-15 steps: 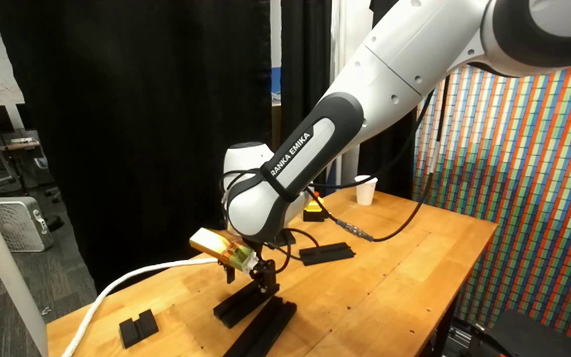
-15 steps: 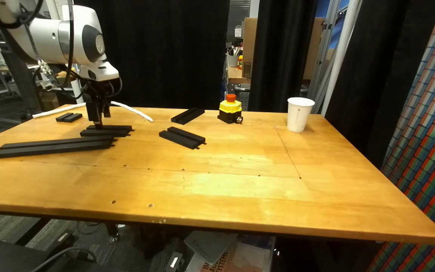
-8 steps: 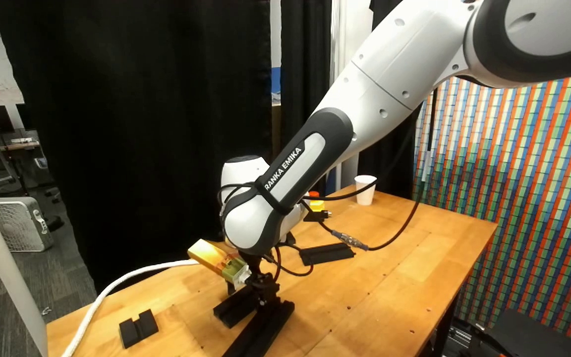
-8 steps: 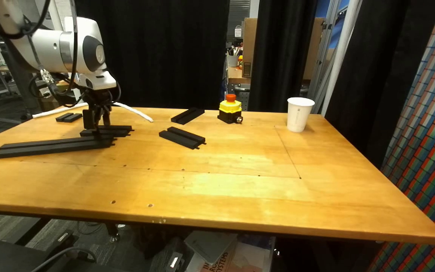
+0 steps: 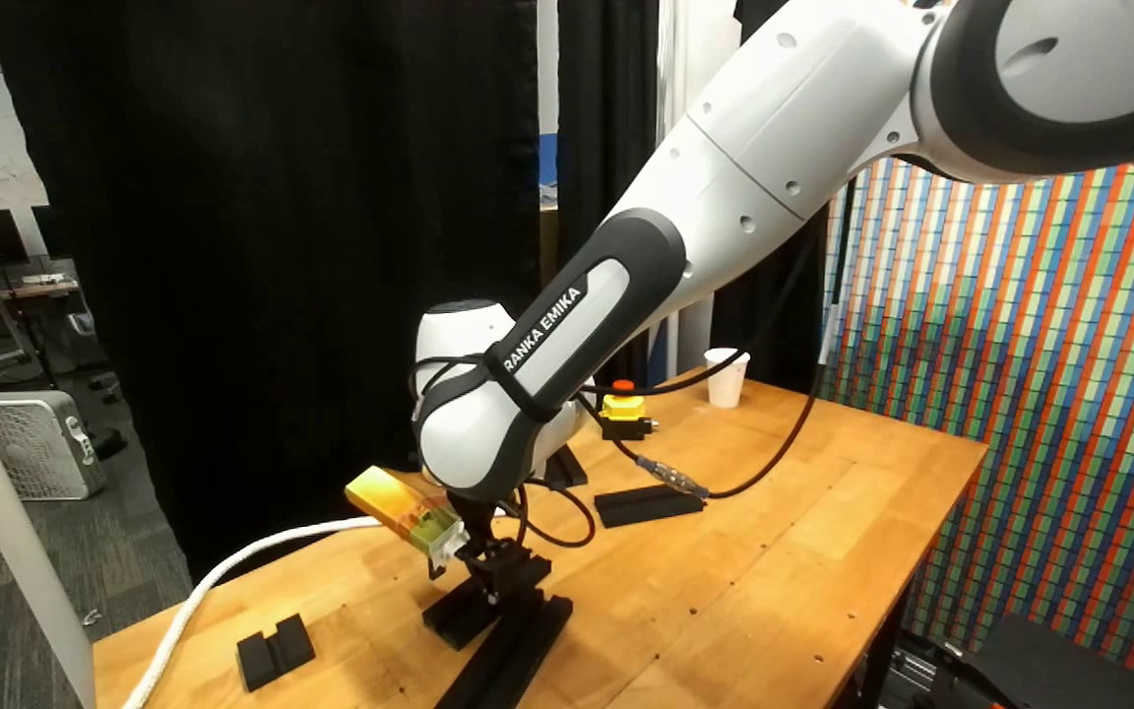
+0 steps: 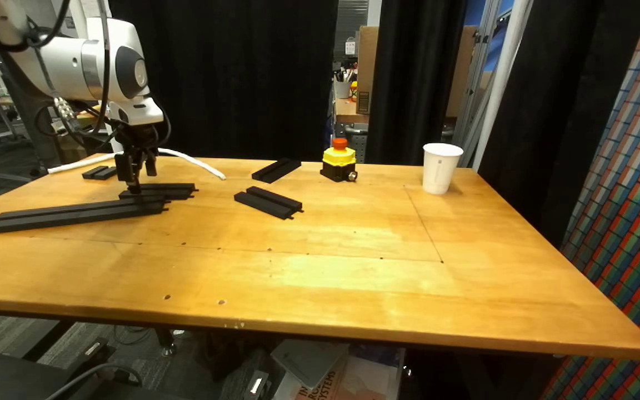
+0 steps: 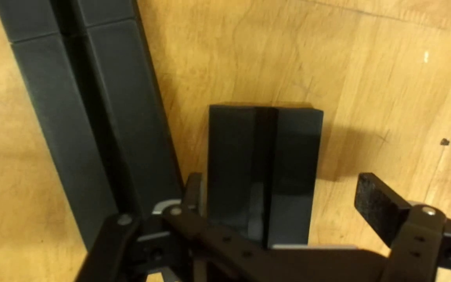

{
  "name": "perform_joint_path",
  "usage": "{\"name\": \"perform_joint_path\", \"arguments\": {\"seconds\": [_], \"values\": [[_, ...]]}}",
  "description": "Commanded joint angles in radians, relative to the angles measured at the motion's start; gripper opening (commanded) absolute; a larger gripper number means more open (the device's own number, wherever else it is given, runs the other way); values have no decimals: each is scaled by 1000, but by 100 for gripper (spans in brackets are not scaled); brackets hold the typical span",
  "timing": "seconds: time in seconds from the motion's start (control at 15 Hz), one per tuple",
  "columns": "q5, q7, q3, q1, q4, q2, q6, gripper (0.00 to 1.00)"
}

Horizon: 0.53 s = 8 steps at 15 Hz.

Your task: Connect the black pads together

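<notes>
In the wrist view, my gripper (image 7: 284,194) is open around a short grooved black pad (image 7: 262,168). The left finger lies in the narrow gap between this pad and a long black bar (image 7: 104,117). The right finger stands apart from the pad. The bar shows a seam between two butted pieces. In both exterior views the gripper (image 5: 469,583) (image 6: 138,180) is low over the short pad (image 5: 457,615) (image 6: 173,193) and the long bar's end (image 5: 508,655) (image 6: 75,214). Other black pads (image 6: 268,202) (image 6: 276,170) (image 6: 98,173) lie apart. The fingertips' contact with the table cannot be told.
A red-and-yellow button box (image 6: 339,160) and a white cup (image 6: 440,169) stand at the back of the wooden table (image 6: 353,289). A white cable (image 5: 232,566) runs along an edge behind the gripper. The table's front edge (image 6: 320,339) borders open floor.
The gripper first came down toward the long bar's end, then shifted back toward the short pad and slightly up. The long bar has shifted slightly sideways, toward the short pad. The other pads look unmoved.
</notes>
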Motion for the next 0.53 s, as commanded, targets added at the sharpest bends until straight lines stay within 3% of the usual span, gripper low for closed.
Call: {"name": "perform_joint_path", "arguments": {"seconds": [0.0, 0.47], "values": [[-9, 37, -19, 35, 54, 18, -28, 100], [-7, 50, -13, 46, 52, 1, -61, 100]]}}
